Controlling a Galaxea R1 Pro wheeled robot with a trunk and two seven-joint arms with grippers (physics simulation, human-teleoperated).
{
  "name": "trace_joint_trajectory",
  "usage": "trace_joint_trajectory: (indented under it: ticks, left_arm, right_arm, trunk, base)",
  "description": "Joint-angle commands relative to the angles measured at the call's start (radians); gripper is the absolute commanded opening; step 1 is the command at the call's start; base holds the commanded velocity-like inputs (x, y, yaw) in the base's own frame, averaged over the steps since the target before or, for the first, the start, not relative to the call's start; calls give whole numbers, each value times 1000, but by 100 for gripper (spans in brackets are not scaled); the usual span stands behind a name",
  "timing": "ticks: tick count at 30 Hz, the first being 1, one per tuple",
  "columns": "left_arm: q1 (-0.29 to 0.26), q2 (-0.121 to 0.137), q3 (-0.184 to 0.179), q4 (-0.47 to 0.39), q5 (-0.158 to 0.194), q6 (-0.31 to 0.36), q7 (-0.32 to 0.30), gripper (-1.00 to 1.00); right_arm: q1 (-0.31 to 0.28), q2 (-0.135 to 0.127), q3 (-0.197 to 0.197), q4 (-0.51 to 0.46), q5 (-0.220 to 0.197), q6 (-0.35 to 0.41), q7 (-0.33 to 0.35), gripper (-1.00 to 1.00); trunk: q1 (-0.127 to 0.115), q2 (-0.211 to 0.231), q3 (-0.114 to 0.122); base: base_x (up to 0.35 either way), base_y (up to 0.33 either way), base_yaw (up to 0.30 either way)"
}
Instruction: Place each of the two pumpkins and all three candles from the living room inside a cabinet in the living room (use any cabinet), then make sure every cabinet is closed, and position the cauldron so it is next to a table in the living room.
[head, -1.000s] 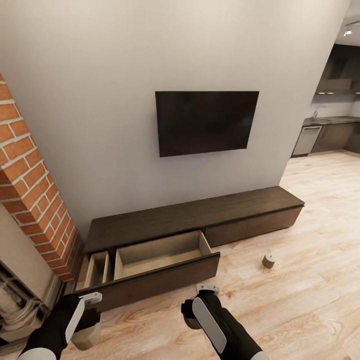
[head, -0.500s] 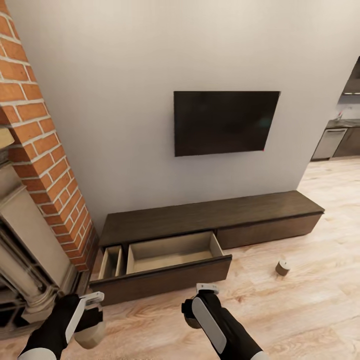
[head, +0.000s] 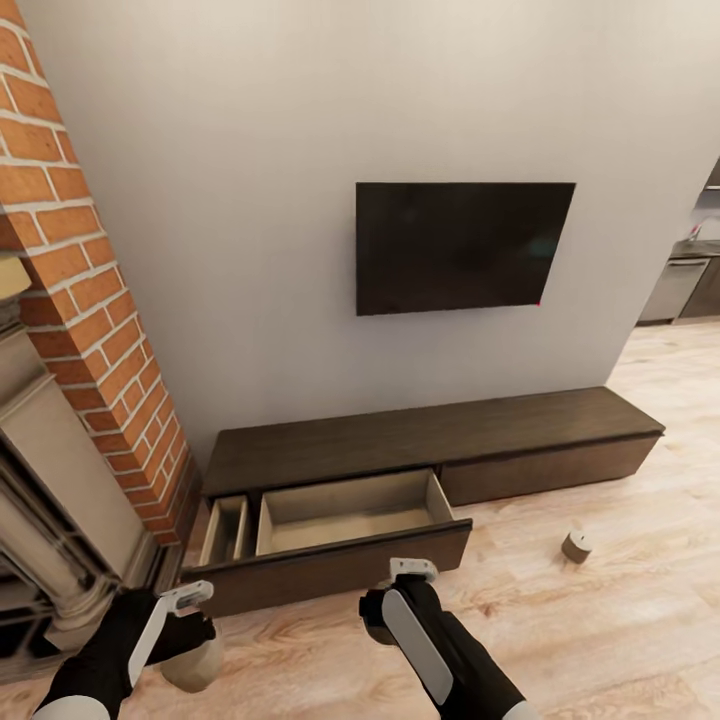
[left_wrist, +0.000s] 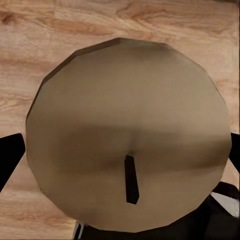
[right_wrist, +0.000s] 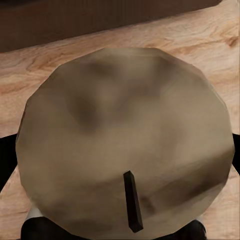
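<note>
The long dark-brown cabinet (head: 430, 440) stands against the wall. Its wide drawer (head: 350, 515) is pulled open and empty, and a narrow compartment (head: 225, 530) beside it is open too. My left gripper (head: 190, 625) is shut on a tan candle (head: 195, 665), whose top and dark wick show in the left wrist view (left_wrist: 127, 135). A second candle (right_wrist: 125, 140) sits in my shut right gripper (head: 395, 595), just in front of the drawer front. A third candle (head: 576, 546) stands on the floor to the right. Pumpkins, cauldron and table are out of view.
A brick fireplace column (head: 90, 300) with a grey mantel (head: 50, 500) rises at the left, close to my left arm. A dark TV (head: 460, 245) hangs on the wall above the cabinet. Light wood floor (head: 600, 640) spreads rightwards towards the kitchen units (head: 690, 285).
The whole picture has shifted right, so the camera has turned left and more of the fireplace shows. Both grippers still hold their candles in the same pose.
</note>
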Motion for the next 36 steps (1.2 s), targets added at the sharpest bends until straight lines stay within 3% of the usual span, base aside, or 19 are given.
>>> trace_joint_trajectory:
  ticks: [1,6,9,12,15,18,22,26,30,36]
  left_arm:
    - [0,1,0,0,-5,2,-26,-100]
    - [0,8,18,-2,-6,59,-153,-100]
    - [0,18,61,-8,-7,97,-216,-100]
    - [0,34,76,-20,-7,120,-253,-100]
    - [-1,64,80,-62,-7,163,-319,-100]
    - [-1,90,77,-87,-16,177,-459,-100]
    - [-2,141,81,-94,-10,180,-528,-100]
    - [-2,159,84,-96,-8,180,-650,-100]
    - [-2,161,84,-97,-10,180,-704,-100]
    - [-2,171,85,-97,-7,179,-727,-100]
  right_arm:
    - [0,0,1,-19,1,5,-1,-100]
    - [0,0,10,-71,-2,31,-3,-100]
    - [-13,0,12,-124,-5,113,-10,-100]
    - [-49,0,8,-178,-10,199,-36,-100]
    - [-67,0,-7,-210,-27,245,-50,-100]
    - [-71,0,-15,-227,-63,254,-54,-100]
    - [-70,0,-14,-250,-78,256,-57,-100]
    - [-65,0,-13,-279,-79,257,-59,-100]
    - [-64,0,-13,-281,-81,257,-59,-100]
    - [-64,0,-11,-279,-82,257,-59,-100]
  trunk:
    - [0,0,0]
    - [0,0,0]
    - [0,0,0]
    - [0,0,0]
    - [0,0,0]
    - [0,0,0]
    - [0,0,0]
    - [0,0,0]
    - [0,0,0]
    - [0,0,0]
  base:
    - [210,0,0]
    - [68,0,0]
    - [12,0,0]
    - [3,0,0]
    - [1,0,0]
    - [0,0,0]
    - [0,0,0]
    - [0,0,108]
    - [0,0,244]
    - [0,0,268]
